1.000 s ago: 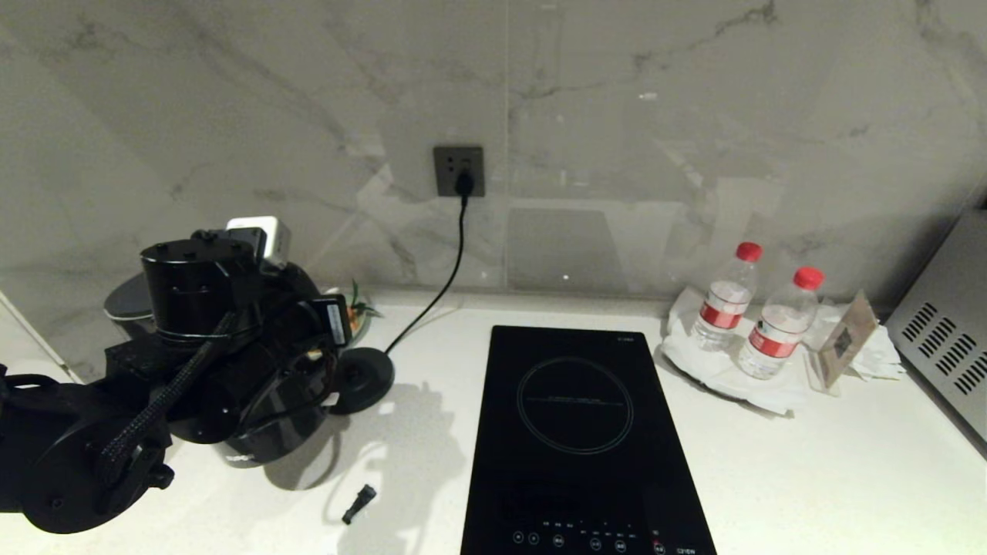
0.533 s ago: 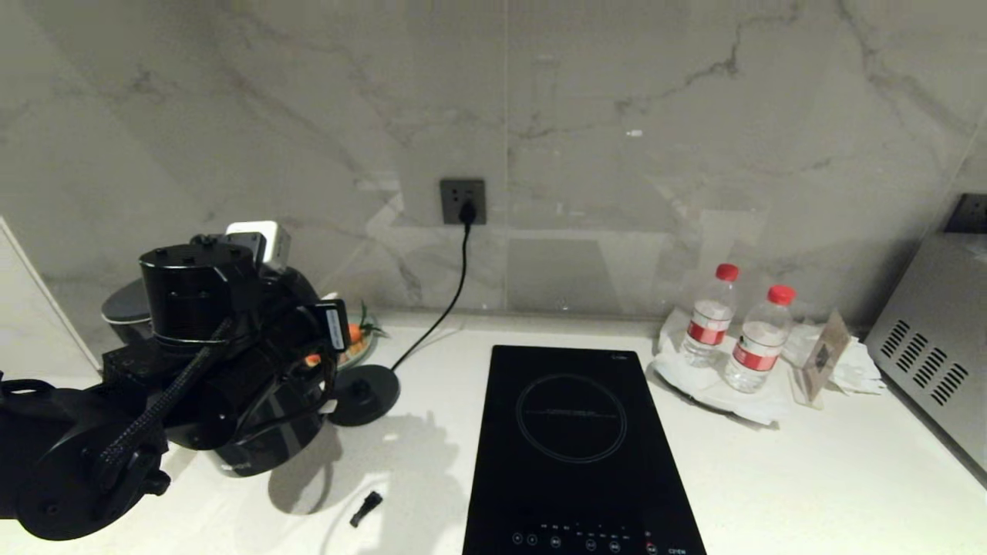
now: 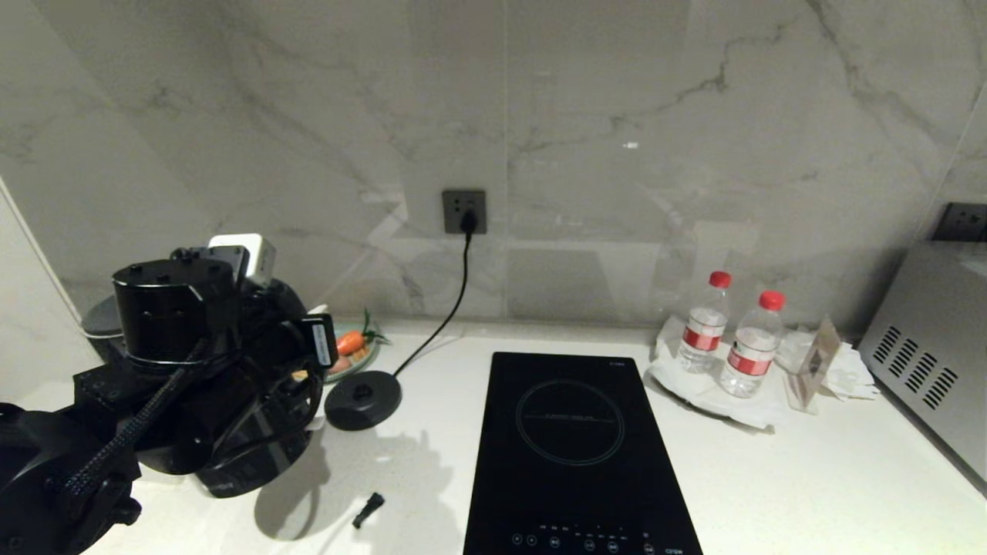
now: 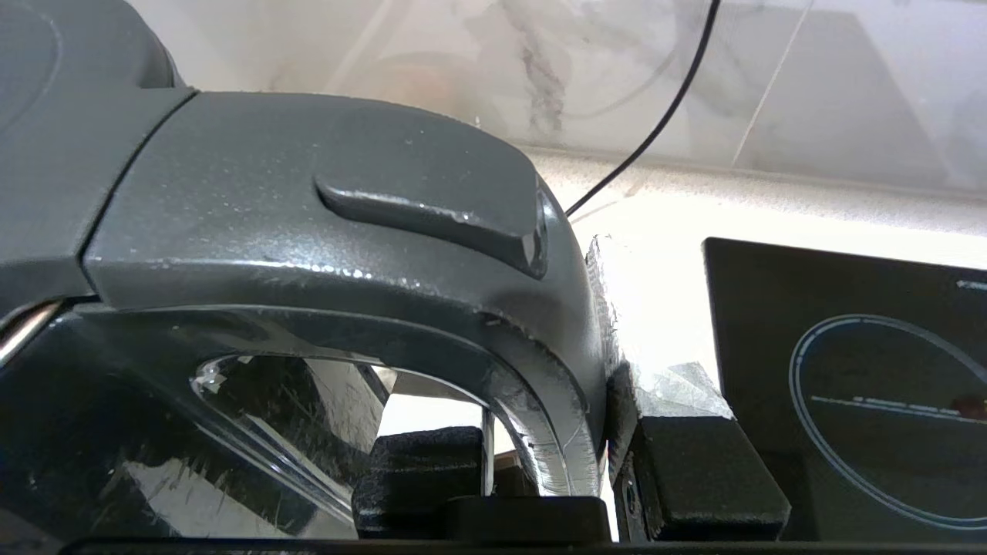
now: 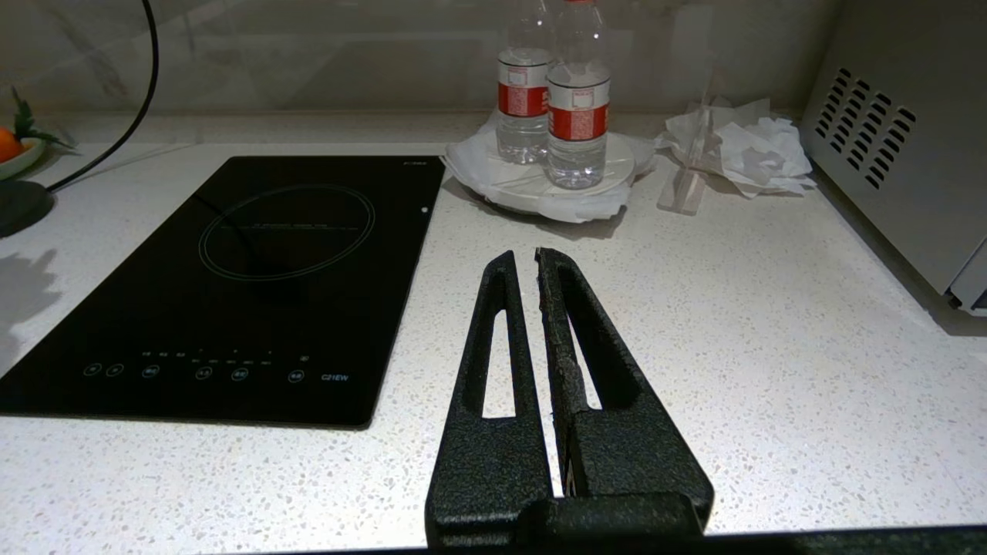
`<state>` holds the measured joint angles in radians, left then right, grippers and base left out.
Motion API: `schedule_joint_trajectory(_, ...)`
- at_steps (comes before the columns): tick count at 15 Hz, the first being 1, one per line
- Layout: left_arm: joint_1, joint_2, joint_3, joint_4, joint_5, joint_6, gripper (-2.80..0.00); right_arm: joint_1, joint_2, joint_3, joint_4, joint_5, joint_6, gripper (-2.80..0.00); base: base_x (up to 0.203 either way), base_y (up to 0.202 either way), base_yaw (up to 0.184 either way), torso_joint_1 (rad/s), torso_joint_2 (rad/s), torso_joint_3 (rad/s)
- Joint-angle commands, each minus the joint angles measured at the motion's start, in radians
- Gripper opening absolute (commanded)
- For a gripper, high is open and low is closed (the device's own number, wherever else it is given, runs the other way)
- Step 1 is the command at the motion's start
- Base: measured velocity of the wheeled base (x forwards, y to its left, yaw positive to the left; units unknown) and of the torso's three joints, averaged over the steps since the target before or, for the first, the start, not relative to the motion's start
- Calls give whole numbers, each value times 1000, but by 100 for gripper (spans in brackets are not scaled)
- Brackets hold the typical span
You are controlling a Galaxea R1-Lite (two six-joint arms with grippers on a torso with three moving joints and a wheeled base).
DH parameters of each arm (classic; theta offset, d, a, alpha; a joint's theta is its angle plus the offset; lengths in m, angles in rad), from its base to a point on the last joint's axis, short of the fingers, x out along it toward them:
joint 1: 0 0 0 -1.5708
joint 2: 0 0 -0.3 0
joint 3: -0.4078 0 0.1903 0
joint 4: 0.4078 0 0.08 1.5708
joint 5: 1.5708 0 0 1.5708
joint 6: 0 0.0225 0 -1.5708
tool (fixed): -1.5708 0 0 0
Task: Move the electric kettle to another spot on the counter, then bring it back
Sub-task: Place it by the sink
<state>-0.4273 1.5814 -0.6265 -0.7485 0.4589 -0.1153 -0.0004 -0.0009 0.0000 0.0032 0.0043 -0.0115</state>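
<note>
**Left hand clamped on the kettle's handle, kettle off its base**

The left hand (image 4: 540, 462) is closed on the dark grey loop handle (image 4: 432, 231) of the tall black jug kettle (image 3: 254, 455), one finger inside the loop, the other against its outer side. The kettle sits at the left end of the white speckled stone surface (image 3: 810, 478), largely hidden behind the arm in the head view, just beside the flat round black base disc (image 3: 362, 399) and not on it. I can't tell whether it rests on the surface or hangs just above.

Handling call: a rigid jug, glossy and likely slippery, heavier if there's water inside, which I can't see. The loop handle is the natural hold; gripped off-centre, the body may swing or tip.

Around it: a glossy black glass cooktop (image 3: 574, 447) at centre, two clear water bottles with red caps (image 3: 729, 339) on white paper at the right, a marble wall with a grey socket (image 3: 464, 212) and black cord. The right hand (image 5: 524, 258) is parked low over the surface, fingers almost touching, empty.
</note>
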Motion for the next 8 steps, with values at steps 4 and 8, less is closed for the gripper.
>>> schedule_joint_trajectory(4, 4, -14, 10, -6, 3, -15, -280, 0, 1, 0, 0, 0, -1, -280, 0, 0, 0, 38, -84, -46)
schedule_joint_trajectory(8, 4, -24, 5, -6, 3, -15, -280, 0, 1, 0, 0, 0, -1, -280, 0, 0, 0, 101, -248, -126)
